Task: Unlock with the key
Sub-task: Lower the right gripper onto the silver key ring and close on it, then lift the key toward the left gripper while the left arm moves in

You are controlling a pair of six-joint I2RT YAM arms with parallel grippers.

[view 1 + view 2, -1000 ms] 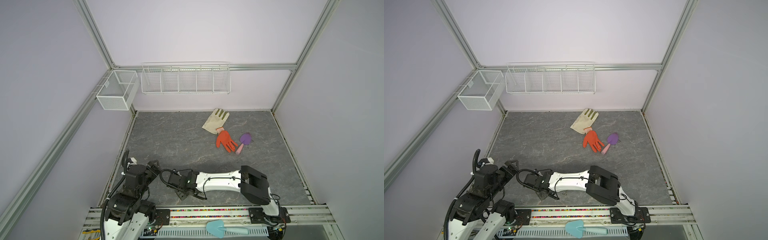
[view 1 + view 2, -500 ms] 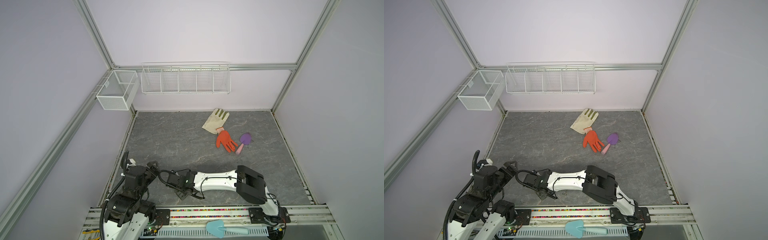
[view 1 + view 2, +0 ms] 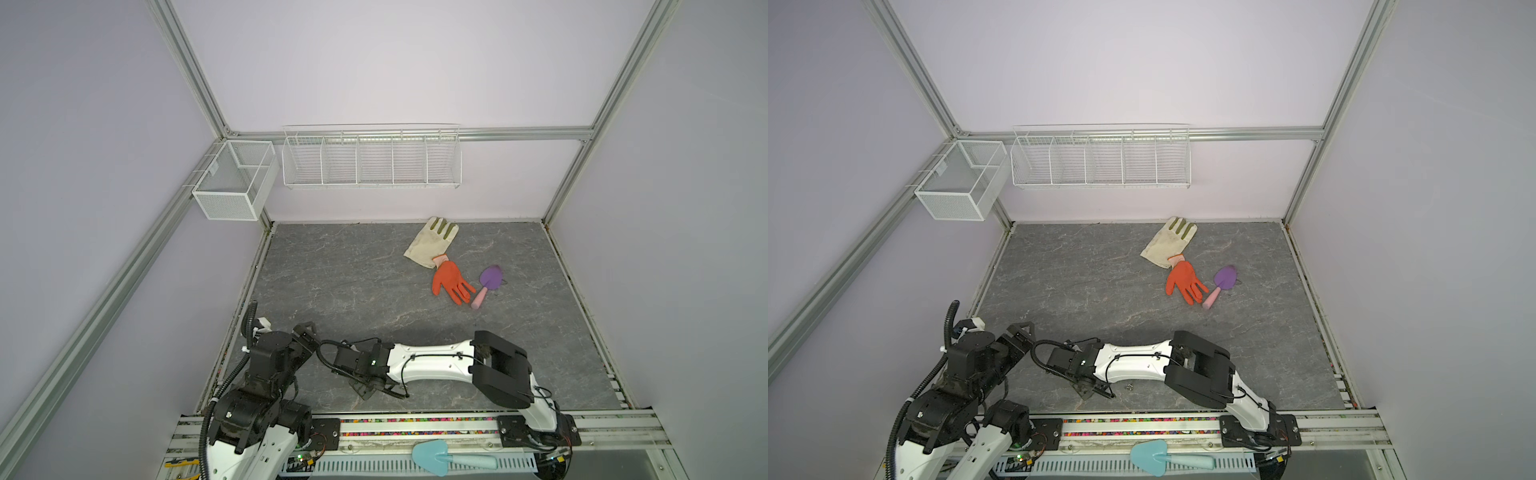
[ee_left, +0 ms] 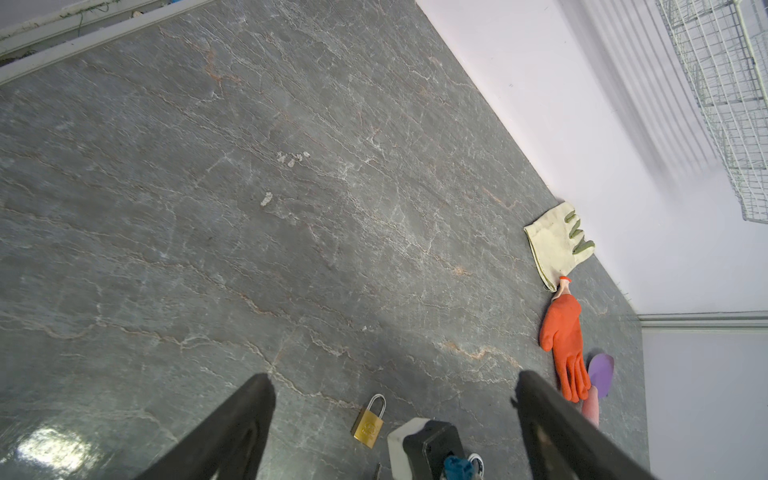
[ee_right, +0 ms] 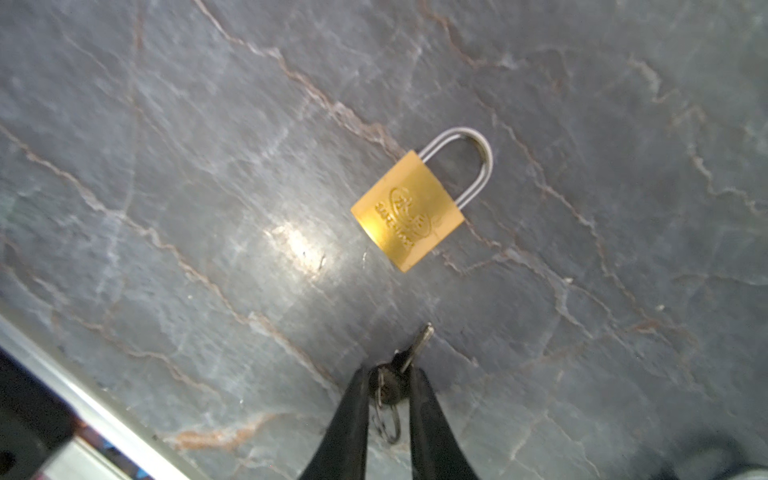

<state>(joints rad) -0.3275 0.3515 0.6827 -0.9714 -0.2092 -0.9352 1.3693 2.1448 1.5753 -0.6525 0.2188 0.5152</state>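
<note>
The right gripper (image 5: 390,376) seemed clamped on the key (image 5: 417,345), blur permitting. A shallow pinch risked it twisting at the padlock (image 5: 407,212).

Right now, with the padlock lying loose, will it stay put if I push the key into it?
Probably not. The padlock lies flat and free on the glossy tabletop, so the key would likely shove it along. Its brass-looking body seems heavy for its size, but that may help little. Nothing braces it: the left gripper stands open, apart from it.
</note>
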